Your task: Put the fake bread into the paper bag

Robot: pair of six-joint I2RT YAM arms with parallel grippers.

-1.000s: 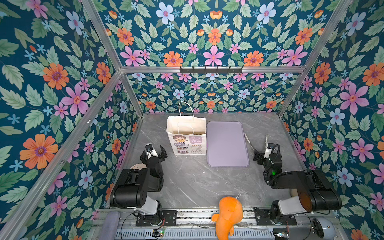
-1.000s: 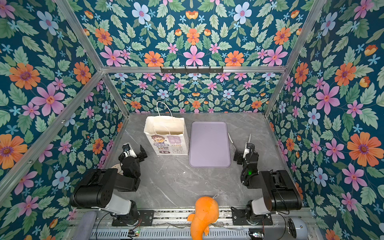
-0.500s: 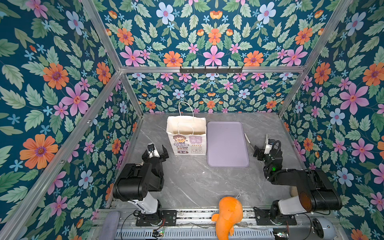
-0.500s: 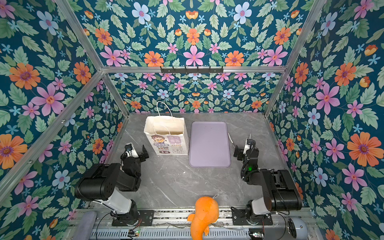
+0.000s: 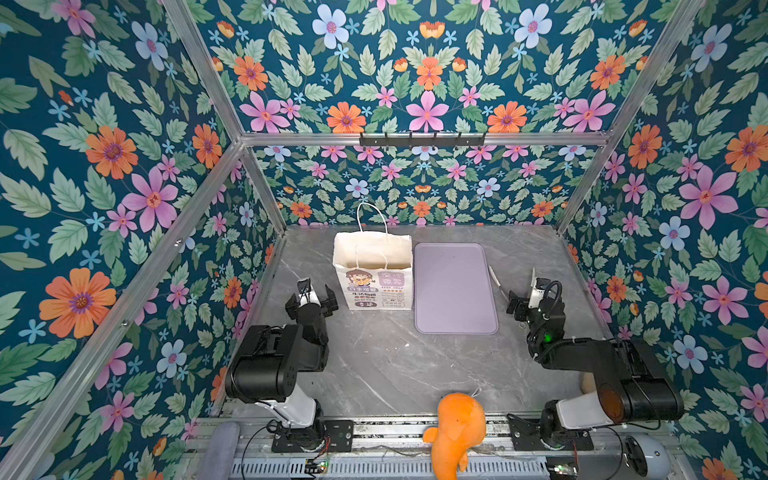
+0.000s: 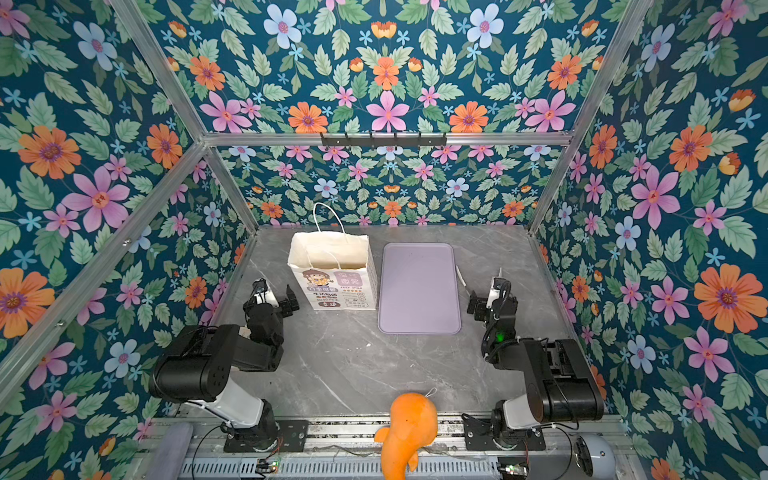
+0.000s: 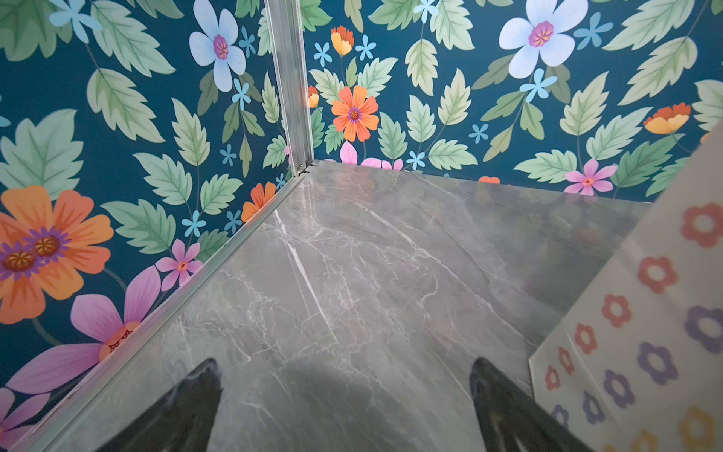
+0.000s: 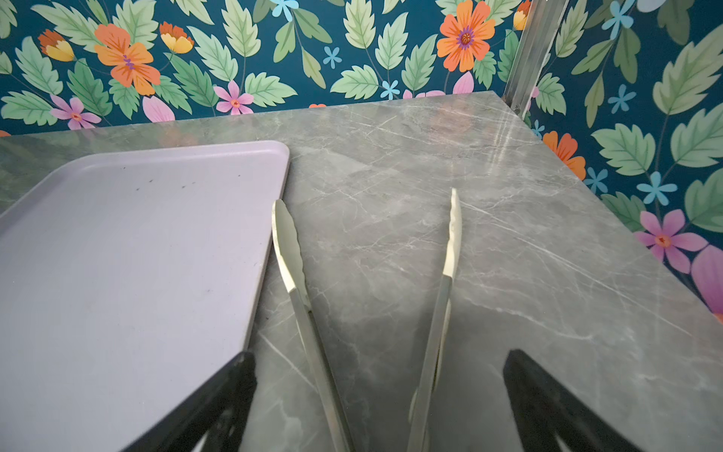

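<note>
The bag [image 5: 373, 272] stands upright at the back of the table [image 5: 374, 365], mouth open, just beside the tray [image 5: 453, 291] on its left. From here I see only the bag's cream inner walls, so I cannot tell whether any bread lies at the bottom. The tray shows its flat lilac floor with a few dark specks. Since 1 second ago, bag and tray have stayed put. The left gripper [image 5: 311, 297] has crept a little toward the bag, the right gripper [image 5: 525, 295] slightly toward the tray. Both grippers are spread wide. The left holds nothing, 1 finger [image 7: 504, 407] close by the bag's side. The right straddles the tongs [image 8: 289, 250] lying beside the tray, without clasping them.
</note>
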